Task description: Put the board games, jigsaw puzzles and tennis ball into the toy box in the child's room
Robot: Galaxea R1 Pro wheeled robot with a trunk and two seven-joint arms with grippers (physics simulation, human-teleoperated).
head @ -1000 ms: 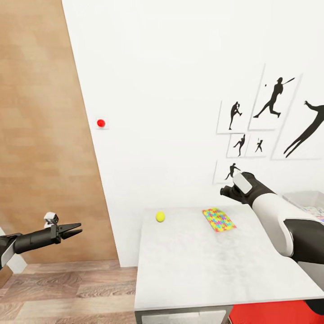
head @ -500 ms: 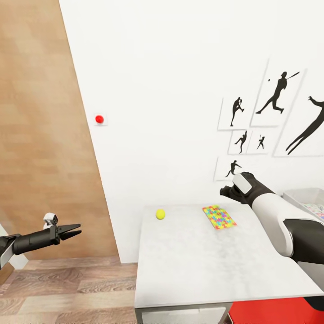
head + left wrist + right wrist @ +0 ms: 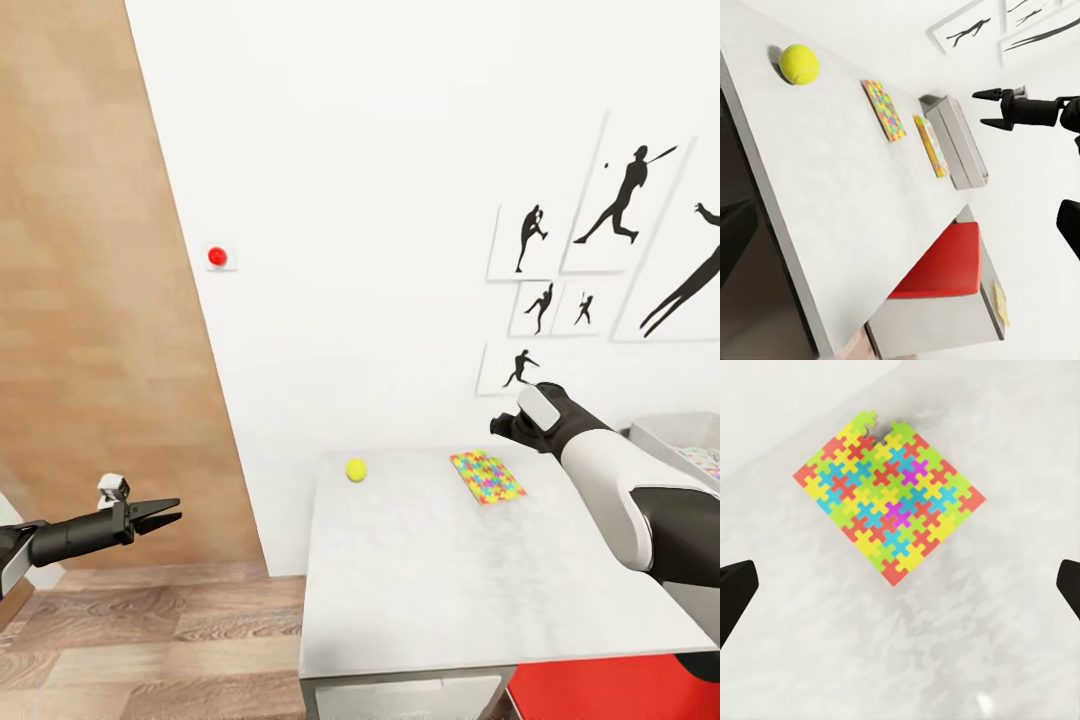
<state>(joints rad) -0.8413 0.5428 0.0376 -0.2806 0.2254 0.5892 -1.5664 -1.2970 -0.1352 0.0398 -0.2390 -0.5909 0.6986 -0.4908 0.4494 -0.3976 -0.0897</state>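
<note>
A yellow-green tennis ball (image 3: 356, 469) (image 3: 799, 64) lies near the table's (image 3: 420, 570) far left corner. To its right a jigsaw puzzle (image 3: 487, 476) (image 3: 889, 502) lies flat. My right gripper (image 3: 503, 426) (image 3: 900, 585) hovers open just above and beyond it, a fingertip at each side of the right wrist view. A board game sits beside the grey toy box (image 3: 672, 436) (image 3: 958, 141); I cannot tell whether they touch. My left gripper (image 3: 170, 511) is open, out over the floor left of the table. The bed is out of view.
A white wall with black baseball-player pictures (image 3: 620, 200) and a red button (image 3: 217, 256) stands behind the table. A wood-panelled wall (image 3: 90, 300) is at the left, above plank floor (image 3: 150, 640). A red object (image 3: 600, 690) (image 3: 941, 262) sits under the table's near right edge.
The head view has shifted slightly, so the wall pictures sit higher and further right. Both arms and the things on the table keep their places.
</note>
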